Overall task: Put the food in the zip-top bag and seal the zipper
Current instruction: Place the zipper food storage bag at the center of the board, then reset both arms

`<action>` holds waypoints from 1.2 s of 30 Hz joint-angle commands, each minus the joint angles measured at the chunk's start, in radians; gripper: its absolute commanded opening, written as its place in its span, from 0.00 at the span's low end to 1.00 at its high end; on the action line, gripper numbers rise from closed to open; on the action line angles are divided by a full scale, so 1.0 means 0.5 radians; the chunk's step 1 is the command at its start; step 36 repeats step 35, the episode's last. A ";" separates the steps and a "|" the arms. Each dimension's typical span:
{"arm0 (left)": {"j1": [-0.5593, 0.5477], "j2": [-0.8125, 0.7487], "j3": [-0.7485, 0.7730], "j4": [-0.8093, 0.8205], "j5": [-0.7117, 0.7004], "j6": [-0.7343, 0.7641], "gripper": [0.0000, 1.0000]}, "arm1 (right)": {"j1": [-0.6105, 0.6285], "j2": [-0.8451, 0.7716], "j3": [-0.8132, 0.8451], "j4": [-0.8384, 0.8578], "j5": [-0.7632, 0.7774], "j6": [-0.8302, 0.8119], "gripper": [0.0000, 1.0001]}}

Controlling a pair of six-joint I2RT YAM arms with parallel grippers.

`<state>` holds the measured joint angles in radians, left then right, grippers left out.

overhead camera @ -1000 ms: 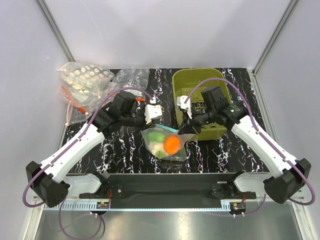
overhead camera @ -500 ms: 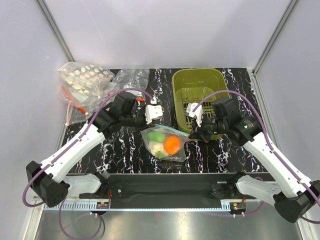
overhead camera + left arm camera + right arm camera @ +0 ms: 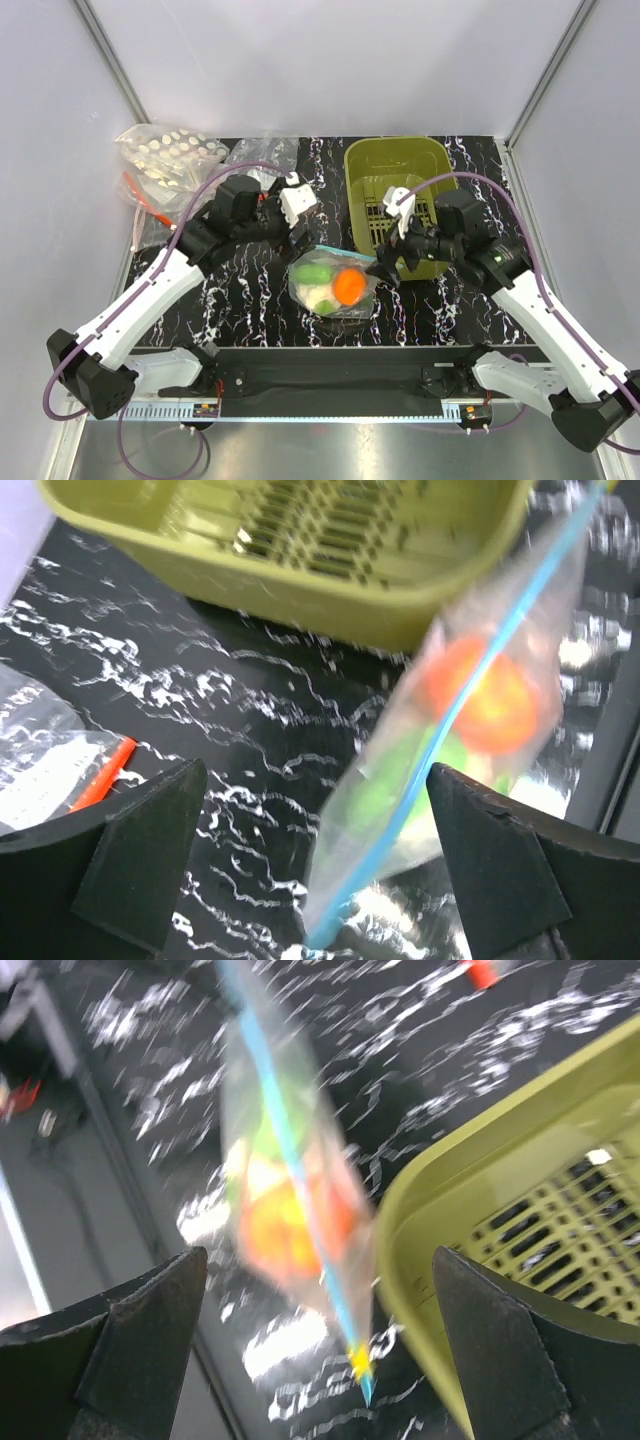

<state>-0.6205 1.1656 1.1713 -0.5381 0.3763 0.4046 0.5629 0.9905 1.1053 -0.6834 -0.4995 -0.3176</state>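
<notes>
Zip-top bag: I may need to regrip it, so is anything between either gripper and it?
Nothing visible does. The zip-top bag lies between the open left gripper and open right gripper, and each wrist view shows it straight ahead. The green basket stands beside the right gripper, not in either path.

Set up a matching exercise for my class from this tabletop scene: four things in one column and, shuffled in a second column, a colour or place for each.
Column one
1. zipper
2. basket
3. round food piece
4. bag of white round pieces

Column two
A. orange
B. far left corner of the table
C. teal-blue
D. olive green

Pairs: 1-C, 2-D, 3-A, 4-B
</notes>
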 commanded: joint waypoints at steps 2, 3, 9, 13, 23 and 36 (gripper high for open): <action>-0.002 -0.049 0.200 0.377 -0.243 -0.425 0.99 | -0.003 0.175 0.277 0.434 0.290 0.423 1.00; -0.002 -0.052 0.255 0.380 -0.331 -0.498 0.99 | 0.000 0.203 0.326 0.440 0.415 0.487 1.00; 0.001 -0.272 0.345 0.142 -1.272 -1.065 0.99 | 0.000 0.372 0.774 0.226 0.983 1.171 1.00; 0.020 -0.600 0.220 0.039 -2.004 -1.416 0.99 | -0.003 0.210 0.664 0.348 1.268 1.555 1.00; 0.035 -1.079 -0.152 -0.421 -1.989 -1.950 0.99 | -0.003 -0.082 0.459 -0.010 1.806 1.746 1.00; 0.038 -1.365 -0.410 -0.608 -1.814 -2.150 0.99 | -0.003 -0.349 0.167 -0.216 1.686 1.905 1.00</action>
